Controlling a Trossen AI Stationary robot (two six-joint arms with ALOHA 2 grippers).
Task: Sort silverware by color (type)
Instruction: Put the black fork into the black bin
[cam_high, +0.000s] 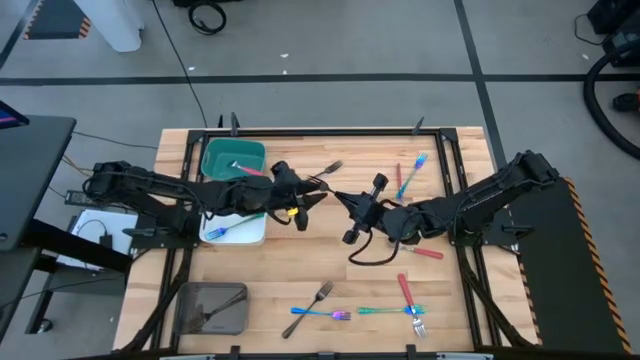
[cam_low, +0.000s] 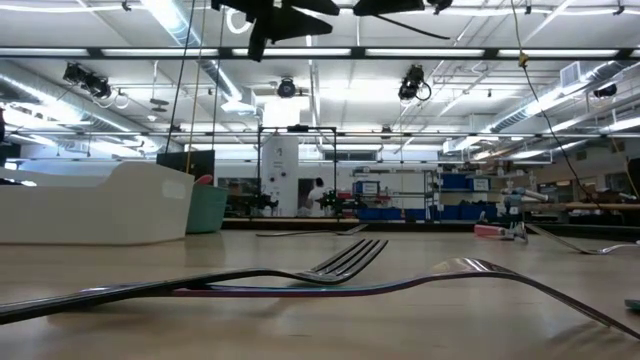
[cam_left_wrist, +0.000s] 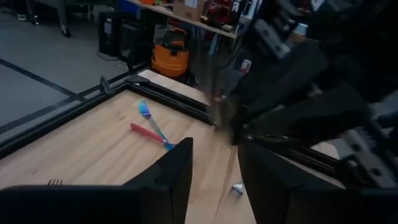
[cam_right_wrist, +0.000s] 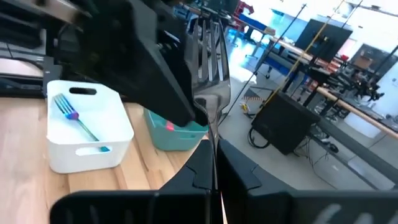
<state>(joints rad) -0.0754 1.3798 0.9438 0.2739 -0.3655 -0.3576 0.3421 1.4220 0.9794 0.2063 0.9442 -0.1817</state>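
Nearest the low camera: one dark grey flat-lying fork (cam_low: 300, 272), tines raised off the wood, with an iridescent purple-tinted utensil (cam_low: 480, 272) just behind it. Both are loose at the table's front edge, unsorted.

Item in hand: slim dark metal fork (cam_right_wrist: 210, 74), tines up. My right gripper (cam_right_wrist: 214, 167) is clamped on its handle. It is held above mid-table, clear of the wood, which I judge is to offer it across to the other arm.

Left gripper (cam_left_wrist: 214, 171): reaching in from the tray side, fingers parted by a narrow gap with nothing between them. The right wrist view shows it right up against the fork's neck. I judge this to be a handover, since all three trays lie on my left arm's side.

Trays:
- teal rectangular tray (cam_high: 218, 152), back left, holds a red-handled piece.
- white rectangular tray (cam_high: 250, 236), just in front of it, holds one iridescent blue fork (cam_right_wrist: 74, 115).
- grey rectangular tray (cam_high: 190, 300), front left, holds one dark piece. I take this as the destination for the held fork.

Loose stock:
- red-handled utensil (cam_high: 398, 178) and blue iridescent fork (cam_high: 413, 170), together at the back right.
- second red-handled piece (cam_high: 425, 253) beside my right arm.
- third red-handled piece (cam_high: 405, 291) and teal iridescent utensil (cam_high: 385, 311), crossing at front centre.

Sorting is early, with most pieces outstanding.
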